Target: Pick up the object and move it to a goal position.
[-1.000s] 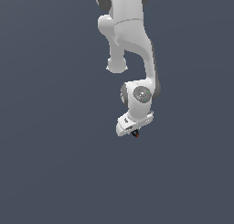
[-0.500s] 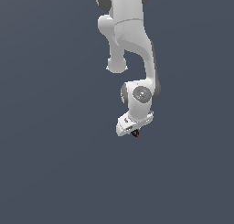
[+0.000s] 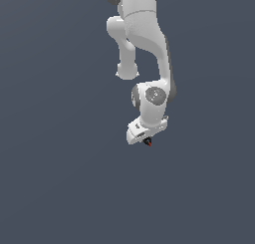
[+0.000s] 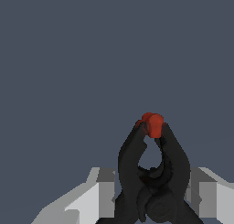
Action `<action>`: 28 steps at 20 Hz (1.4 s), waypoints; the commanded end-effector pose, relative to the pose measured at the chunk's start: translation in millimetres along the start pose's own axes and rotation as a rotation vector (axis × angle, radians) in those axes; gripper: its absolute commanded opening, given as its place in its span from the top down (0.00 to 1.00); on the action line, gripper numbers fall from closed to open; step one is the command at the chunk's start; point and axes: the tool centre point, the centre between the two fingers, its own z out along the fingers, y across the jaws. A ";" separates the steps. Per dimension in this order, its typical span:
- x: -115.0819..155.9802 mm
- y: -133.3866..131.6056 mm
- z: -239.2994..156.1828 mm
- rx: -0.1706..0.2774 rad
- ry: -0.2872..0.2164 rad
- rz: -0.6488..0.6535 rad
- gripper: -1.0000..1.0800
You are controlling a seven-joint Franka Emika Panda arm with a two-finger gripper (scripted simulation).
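The small black clamp with a red tip (image 4: 153,168) sits between the two pale grey fingers (image 4: 98,195) of the white gripper (image 3: 147,140), which is closed on it. In the exterior view, it shows only as a dark speck at about 5 o'clock of the white wrist (image 3: 152,101), over plain grey ground (image 3: 60,188).

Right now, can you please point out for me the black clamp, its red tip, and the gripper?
black clamp (image 4: 132,161), wrist view, on one black arm of the clamp.
red tip (image 4: 153,123), wrist view, on the middle of the red end.
gripper (image 3: 146,140), exterior view, between the fingertips under the white hand.
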 end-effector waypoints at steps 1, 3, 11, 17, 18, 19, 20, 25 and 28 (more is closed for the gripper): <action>-3.4 -1.5 -13.1 -0.001 0.001 0.000 1.00; -7.2 -3.1 -25.7 -0.001 0.001 0.000 1.00; -26.8 -12.4 -93.5 -0.002 0.001 -0.001 1.00; -43.0 -20.0 -152.0 -0.002 0.001 -0.001 1.00; -45.7 -21.5 -162.2 -0.001 0.001 -0.001 1.00; -48.5 -22.8 -172.6 -0.001 0.001 -0.001 1.00; -51.3 -24.2 -183.1 -0.001 0.001 -0.001 1.00; -63.5 -30.2 -230.9 0.000 0.001 -0.001 1.00; -69.3 -33.1 -255.1 0.000 0.001 -0.001 1.00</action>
